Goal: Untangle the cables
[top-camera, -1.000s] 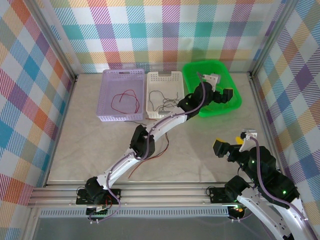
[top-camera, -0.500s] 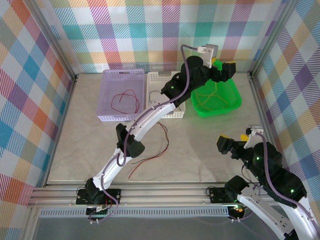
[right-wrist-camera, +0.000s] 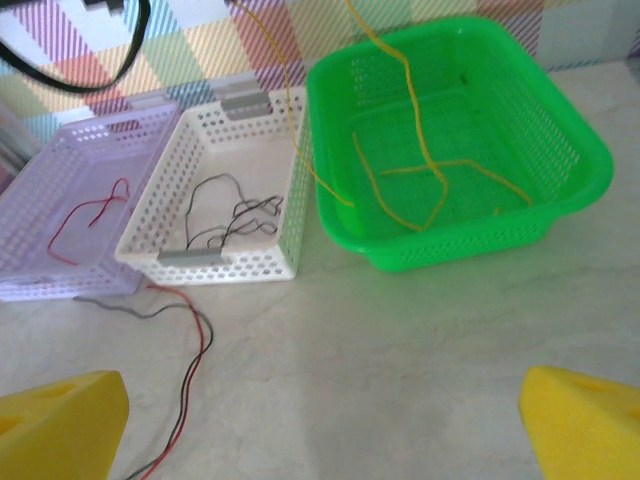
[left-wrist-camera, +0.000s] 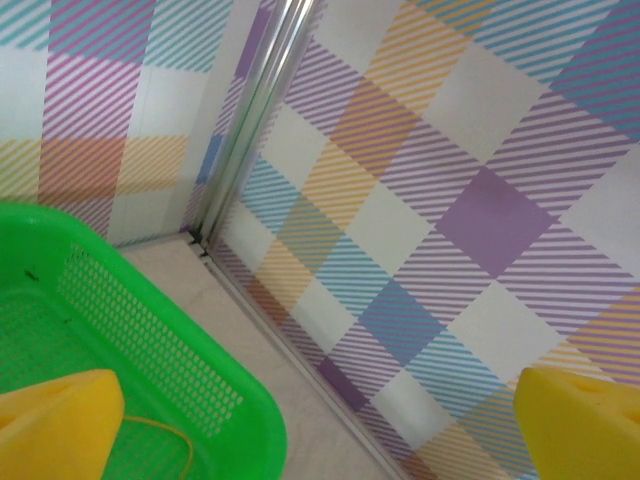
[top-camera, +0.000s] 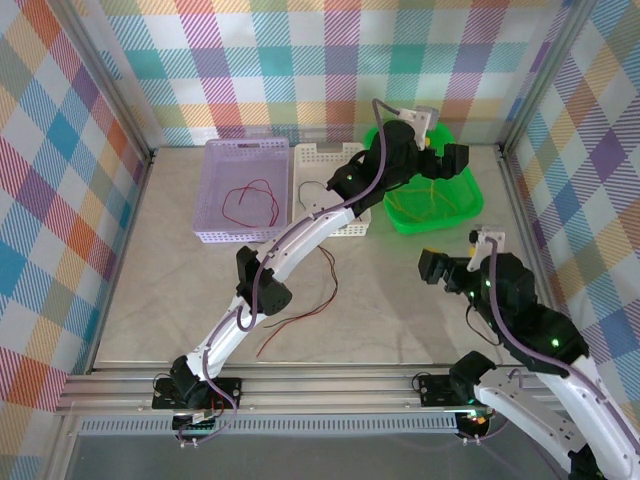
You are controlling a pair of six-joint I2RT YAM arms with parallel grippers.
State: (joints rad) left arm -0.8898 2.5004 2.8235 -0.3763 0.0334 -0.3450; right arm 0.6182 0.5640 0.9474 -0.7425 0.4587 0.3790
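- The orange-yellow cable (right-wrist-camera: 420, 185) is lying in loops inside the green basket (right-wrist-camera: 590, 160) at the upper right of the right wrist view. Two of its strands are rising past the top edge of that frame.
- A black cable (right-wrist-camera: 235, 215) is curling in the white basket (right-wrist-camera: 225, 268), which is sitting just left of the green one.
- A red cable (right-wrist-camera: 88, 215) is resting in the lilac basket (right-wrist-camera: 40, 285), at the left end of the row.
- A second red cable (right-wrist-camera: 203, 360) and a loose dark cable (right-wrist-camera: 150, 312) are trailing together over the counter (top-camera: 180, 290), in front of the white basket and toward the lower centre of the top view.
- The left end effector (top-camera: 440, 152) is hovering above the green basket's far side, upper right of centre in the top view. Its jaws are standing wide apart, with its yellow pads (left-wrist-camera: 55, 420) showing in the bottom corners of the left wrist view.
- The right end effector (top-camera: 458, 262) is hanging over bare counter at the lower right, jaws likewise spread wide.
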